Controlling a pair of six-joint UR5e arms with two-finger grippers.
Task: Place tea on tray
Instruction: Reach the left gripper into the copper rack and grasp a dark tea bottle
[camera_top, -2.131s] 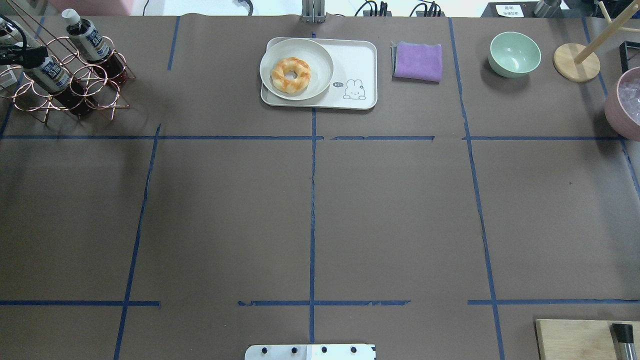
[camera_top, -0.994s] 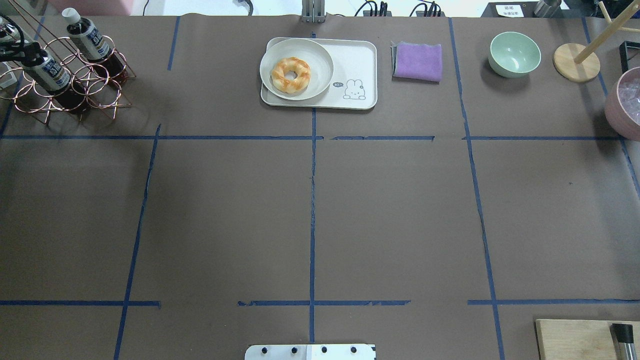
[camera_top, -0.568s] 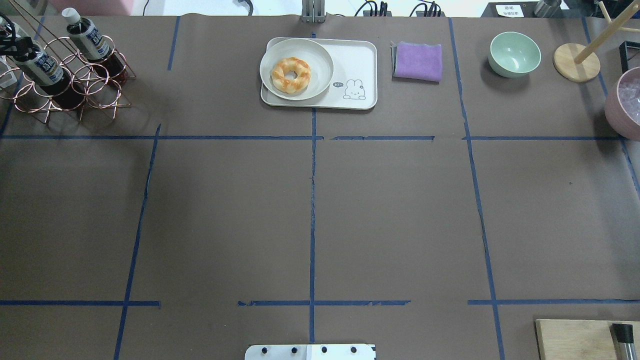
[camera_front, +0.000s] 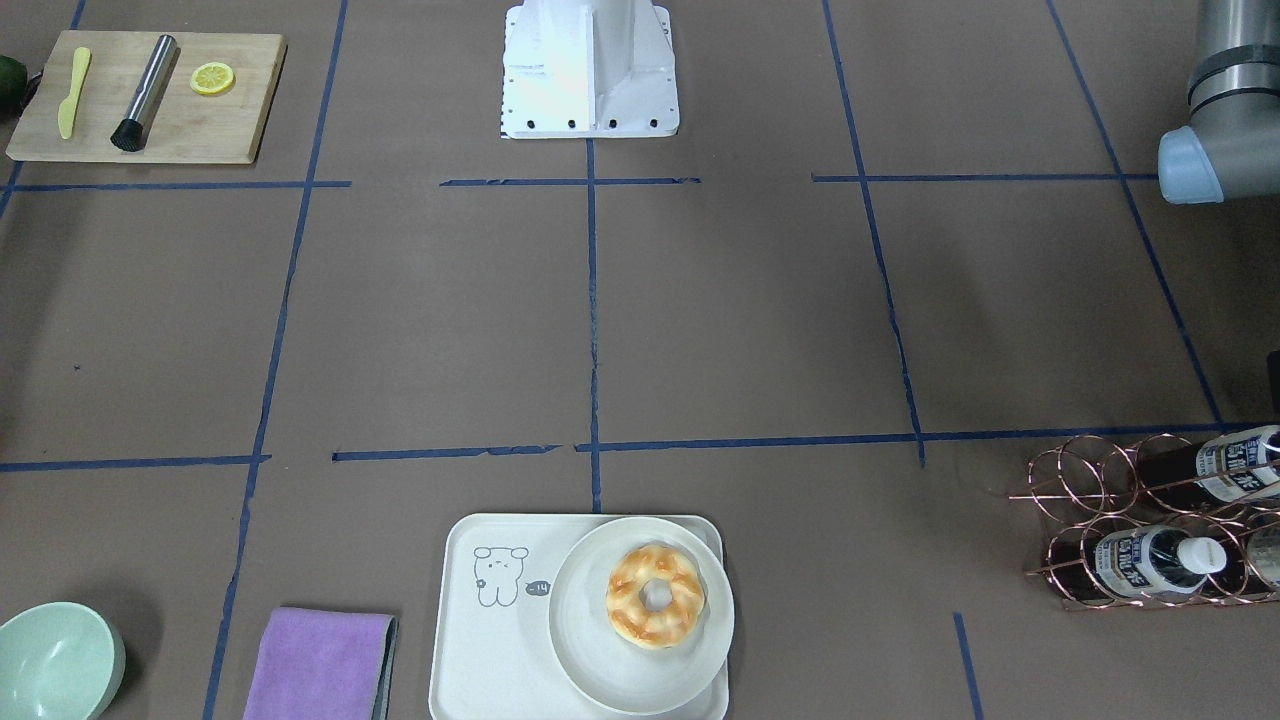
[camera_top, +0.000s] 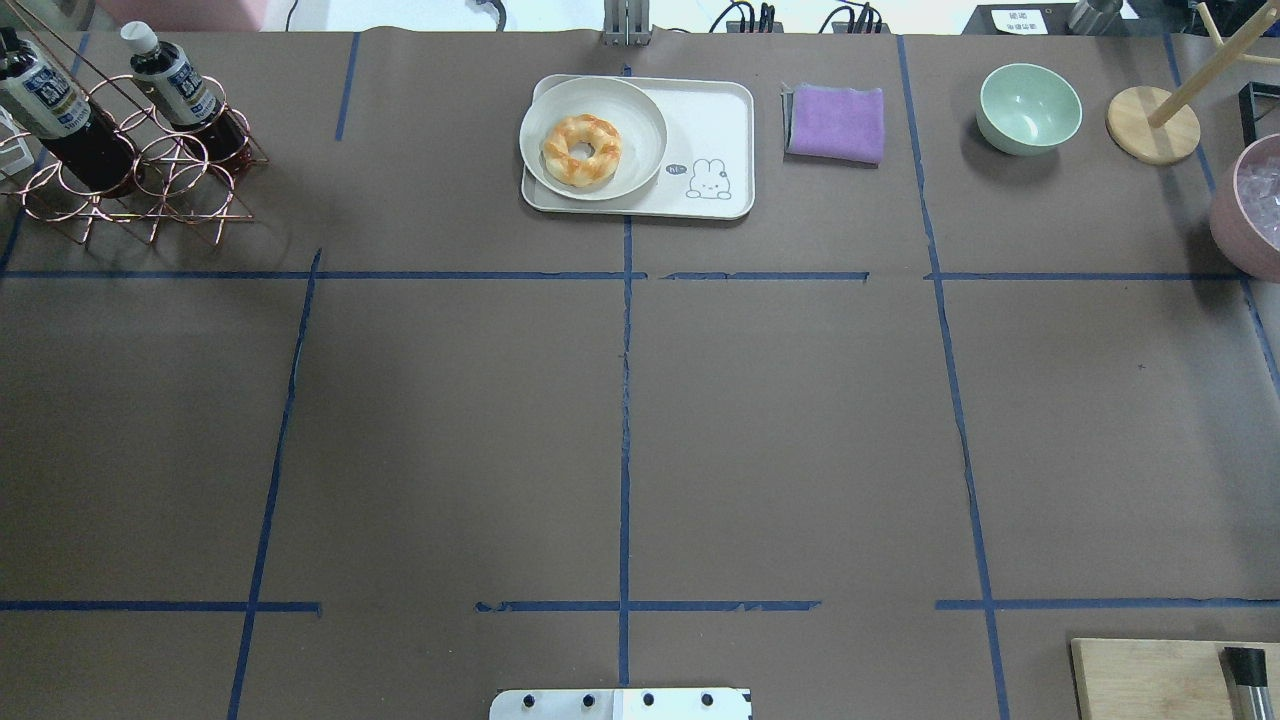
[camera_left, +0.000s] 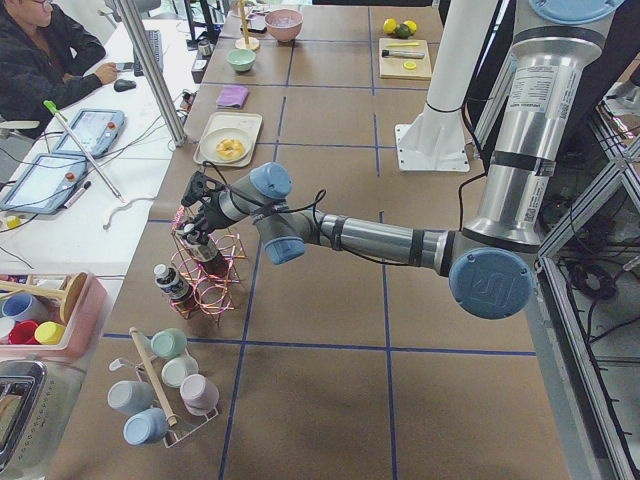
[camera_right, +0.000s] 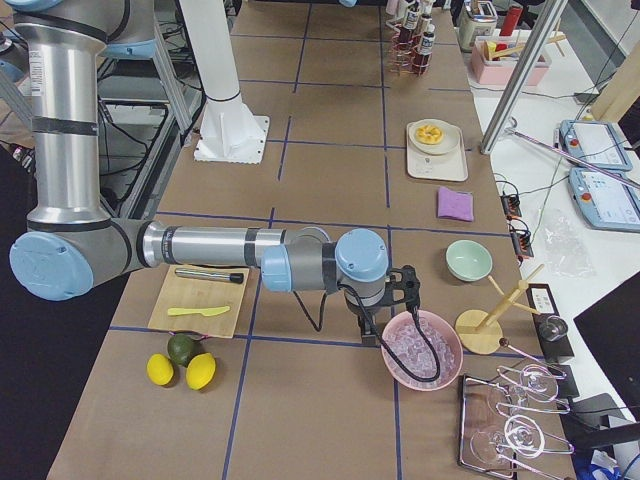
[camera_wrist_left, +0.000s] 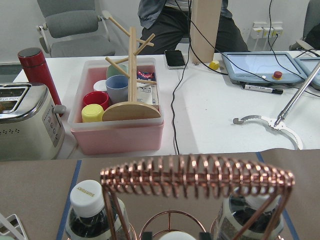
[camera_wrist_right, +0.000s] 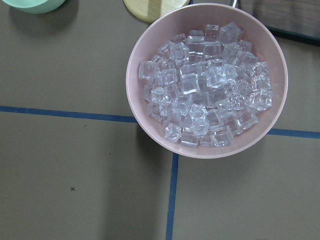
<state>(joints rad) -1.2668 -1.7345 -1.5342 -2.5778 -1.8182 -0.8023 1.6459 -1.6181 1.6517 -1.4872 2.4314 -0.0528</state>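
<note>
Nearest to the robot base, on its right, lies a wooden board (camera_front: 200, 130) w/ a yellow knife (camera_front: 75, 85), a steel muddler (camera_front: 145, 90) and a lemon slice (camera_front: 212, 78). The middle of the table (camera_top: 450, 420) is brown paper w/ a grid of blue tape. Further out on the right, the right gripper (camera_right: 400, 300) hangs over a pink bowl (camera_wrist_right: 150, 126) full of ice cubes (camera_wrist_right: 200, 80); it is open. In the far row, from robot's right to left: a mint bowl (camera_top: 1030, 108), a purple cloth (camera_top: 836, 122), then the tray (camera_top: 715, 115) w/ a line-drawn animal and a small bubble reading "hi~"; a cream plate (camera_top: 645, 140) w/ a glazed donut (camera_top: 581, 150) covers the tray's left half in the overhead cam. The tea (camera_top: 48, 105) is not on the tray: it is well apart, at the far-left corner, tilted, its lower end among the rings of a copper wire rack (camera_top: 165, 170). The left gripper (camera_left: 195, 205) is at the bottle's top; at the bottom edge of the wrist cam two dark fingertips (camera_wrist_left: 146, 235) stand close on both sides of a white cap, so it seems closed on the tea. A second bottle (camera_top: 175, 85) leans just beside it in the rack. Labels are dark blue and white, print too small to read; a neighbour bottle (camera_wrist_left: 87, 197) has grey print on its cap, too blurred.
</note>
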